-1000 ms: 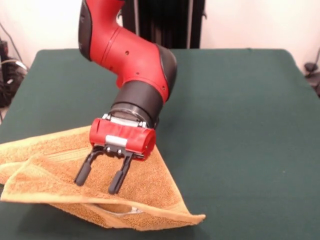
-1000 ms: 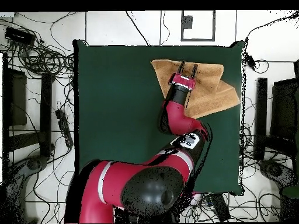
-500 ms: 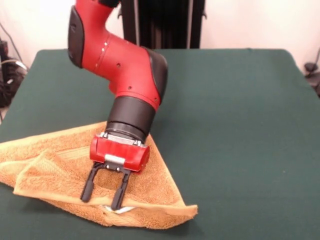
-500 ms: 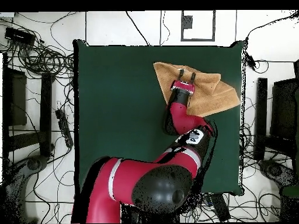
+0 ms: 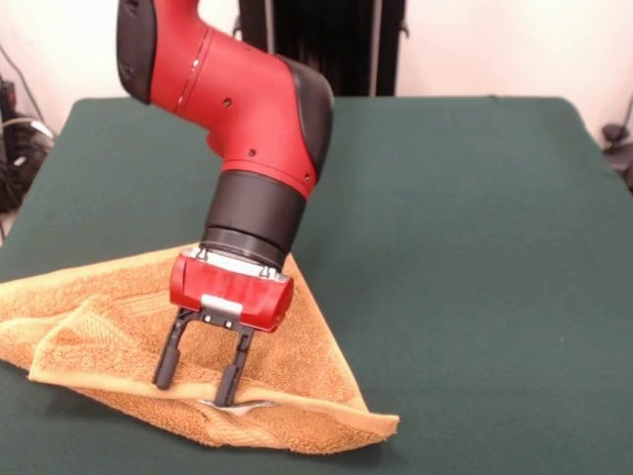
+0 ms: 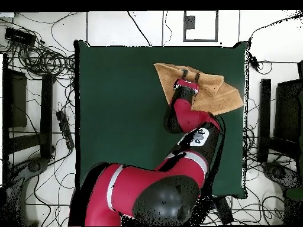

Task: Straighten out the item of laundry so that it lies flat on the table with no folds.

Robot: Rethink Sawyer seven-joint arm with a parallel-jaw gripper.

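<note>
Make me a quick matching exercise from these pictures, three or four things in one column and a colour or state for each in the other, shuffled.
Things:
1. towel
2. table
3. gripper
4. label

States:
A. dark green, mostly bare
B. open, tips down at the folded edge
C. orange-tan, folded over itself
D. white, peeking out under a fold

Pairs: 1-C, 2-A, 3-B, 4-D

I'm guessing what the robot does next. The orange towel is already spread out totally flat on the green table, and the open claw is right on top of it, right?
Not quite. The towel is not flat: the front view shows it folded over itself in layers. The rest holds: it lies on the green table, and the gripper is open, right on top of it.
</note>
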